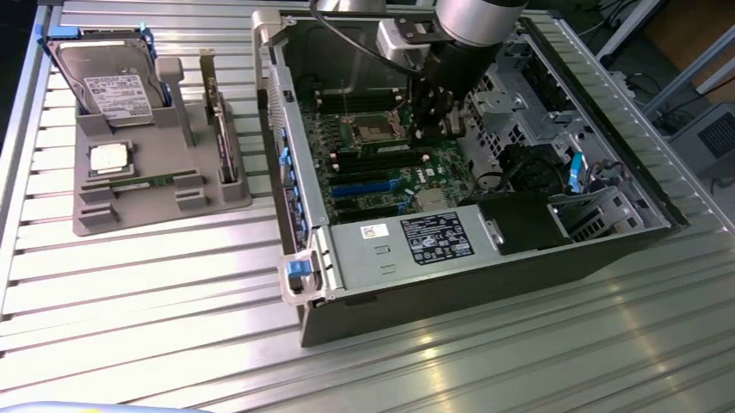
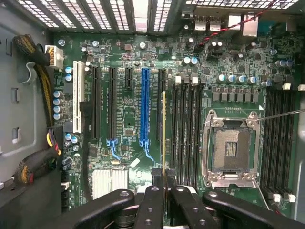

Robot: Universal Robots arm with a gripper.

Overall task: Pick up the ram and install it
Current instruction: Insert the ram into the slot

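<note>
The ram [image 2: 164,129] is a thin green stick seen edge-on in the wrist view, standing out from between my fingers. My gripper [image 2: 164,183] is shut on it, with one black fingertip [image 2: 153,191] on each side. It hangs over the motherboard [image 2: 124,119], just beside the row of black memory slots [image 2: 186,129] next to the empty processor socket [image 2: 231,148]. I cannot tell whether it touches a slot. In the exterior view my gripper [image 1: 435,116] reaches down inside the open computer case [image 1: 301,215], above the board.
A grey holder [image 1: 103,215] at the exterior view's left carries a hard drive [image 1: 109,82], a dark expansion card [image 1: 220,129], a processor chip [image 1: 109,159] and a green stick [image 1: 150,182]. The power supply [image 1: 402,245], cables [image 2: 38,57] and case walls hem in the board.
</note>
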